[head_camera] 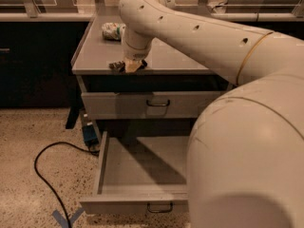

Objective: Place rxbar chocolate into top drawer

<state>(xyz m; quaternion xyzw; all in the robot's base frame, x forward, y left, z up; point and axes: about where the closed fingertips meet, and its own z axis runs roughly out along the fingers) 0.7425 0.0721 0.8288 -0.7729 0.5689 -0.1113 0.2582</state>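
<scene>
rxbar (115,65) sits at the front edge of the surface (95,56), between the opening tips of the end effector (129,66). Its dark end sticks out to the camera's left of the tan tips. Whether it touches the surface or hangs just above cannot be told. The arm (199,32) reaches in from the right and bends down to that edge. Below the surface, under a dark gap, is the top drawer (118,106), its wire handle (157,102) facing the camera. The lower drawer (137,167) is pulled far out and shows a bare grey bottom. A pale crumpled object (111,31) lies at the back left of the surface, well apart from the rxbar. On the speckled floor (23,184), a black cable (45,175) loops toward a small blue box (89,134) beside the cabinet.
</scene>
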